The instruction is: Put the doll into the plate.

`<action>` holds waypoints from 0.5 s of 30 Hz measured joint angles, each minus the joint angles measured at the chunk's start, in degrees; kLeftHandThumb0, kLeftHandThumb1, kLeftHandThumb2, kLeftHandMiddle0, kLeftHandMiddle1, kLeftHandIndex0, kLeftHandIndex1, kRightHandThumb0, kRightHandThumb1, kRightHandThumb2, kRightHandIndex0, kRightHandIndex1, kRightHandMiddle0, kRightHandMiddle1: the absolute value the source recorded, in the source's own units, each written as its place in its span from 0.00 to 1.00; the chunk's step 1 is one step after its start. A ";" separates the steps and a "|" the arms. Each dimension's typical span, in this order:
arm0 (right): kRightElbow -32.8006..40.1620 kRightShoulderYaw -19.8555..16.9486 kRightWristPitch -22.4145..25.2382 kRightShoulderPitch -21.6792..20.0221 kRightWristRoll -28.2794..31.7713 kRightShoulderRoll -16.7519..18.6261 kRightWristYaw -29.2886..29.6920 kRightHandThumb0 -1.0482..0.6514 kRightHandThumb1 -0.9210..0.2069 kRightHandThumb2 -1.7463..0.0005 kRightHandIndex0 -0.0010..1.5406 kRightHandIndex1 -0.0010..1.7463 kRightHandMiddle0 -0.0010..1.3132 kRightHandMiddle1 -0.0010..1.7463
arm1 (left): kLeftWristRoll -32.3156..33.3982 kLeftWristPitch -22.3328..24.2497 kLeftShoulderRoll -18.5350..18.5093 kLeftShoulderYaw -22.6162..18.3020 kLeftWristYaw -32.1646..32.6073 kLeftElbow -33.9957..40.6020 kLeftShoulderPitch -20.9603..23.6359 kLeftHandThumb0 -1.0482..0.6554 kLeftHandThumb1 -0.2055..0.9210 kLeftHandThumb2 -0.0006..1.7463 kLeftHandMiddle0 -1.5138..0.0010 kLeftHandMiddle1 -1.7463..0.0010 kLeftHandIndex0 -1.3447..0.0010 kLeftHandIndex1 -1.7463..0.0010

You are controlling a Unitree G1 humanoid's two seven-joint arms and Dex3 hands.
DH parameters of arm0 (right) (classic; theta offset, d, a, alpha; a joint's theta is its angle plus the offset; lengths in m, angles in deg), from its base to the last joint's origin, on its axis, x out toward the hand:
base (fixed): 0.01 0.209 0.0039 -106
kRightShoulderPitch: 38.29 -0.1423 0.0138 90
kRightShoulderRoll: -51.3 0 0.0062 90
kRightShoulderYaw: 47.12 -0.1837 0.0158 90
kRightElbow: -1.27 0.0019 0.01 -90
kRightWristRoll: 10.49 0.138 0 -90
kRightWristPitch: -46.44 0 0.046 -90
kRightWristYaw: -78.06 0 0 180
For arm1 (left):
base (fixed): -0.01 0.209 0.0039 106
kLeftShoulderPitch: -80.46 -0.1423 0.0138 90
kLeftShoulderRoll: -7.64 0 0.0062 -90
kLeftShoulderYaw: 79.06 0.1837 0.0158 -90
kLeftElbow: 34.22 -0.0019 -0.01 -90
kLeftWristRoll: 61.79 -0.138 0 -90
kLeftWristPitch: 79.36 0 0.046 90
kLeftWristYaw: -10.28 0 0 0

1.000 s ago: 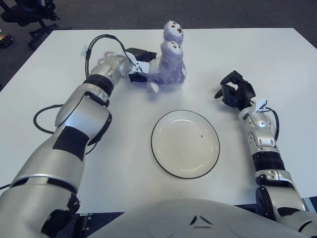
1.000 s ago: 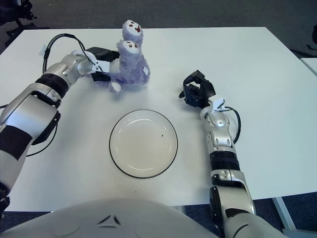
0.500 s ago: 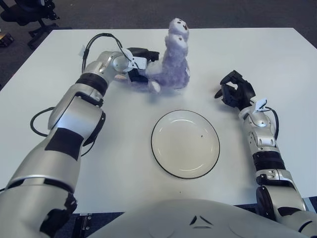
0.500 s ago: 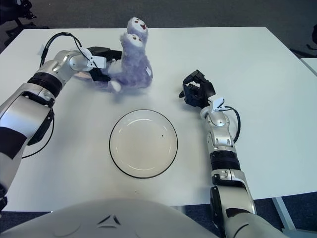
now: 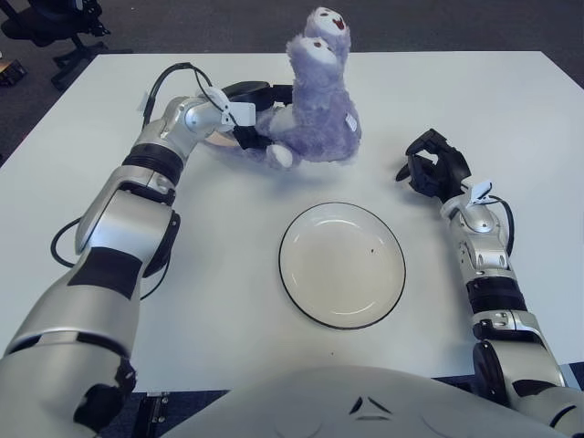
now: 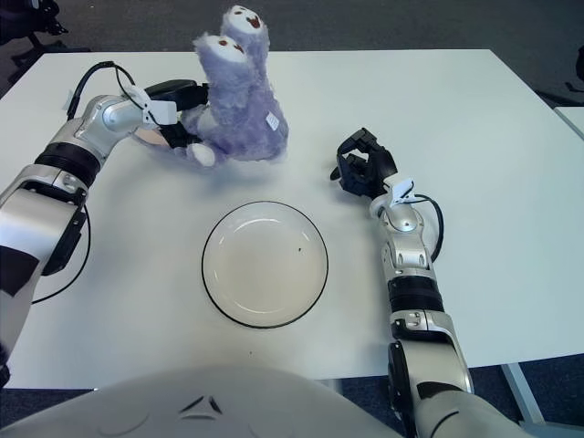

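Note:
A fuzzy purple doll [image 5: 315,109] with two white foot soles is held feet up over the back middle of the white table [image 5: 511,119]. My left hand [image 5: 258,114] is shut on its left side, fingers wrapped into the fur. The doll is held just behind the plate [image 5: 341,265], a white round plate with a dark rim, which is empty and sits in front of me. My right hand [image 5: 431,172] shows to the right of the plate, fingers curled, holding nothing.
A black cable [image 5: 66,239] runs along my left arm and loops over the table at the left. Dark floor and a chair base [image 5: 55,23] lie beyond the table's far left edge.
My left hand has carried the doll a little to the right and lifted it, so it is higher and closer. The right hand has not moved.

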 measured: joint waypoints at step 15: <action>-0.85 0.10 -0.34 -0.78 -0.75 0.01 0.10 0.39 0.22 0.52 0.55 1.00 0.27 1.00 | -0.21 -16.56 0.94 -0.60 3.92 1.52 -3.47 0.37 0.61 0.63 0.39 0.00 0.64 0.00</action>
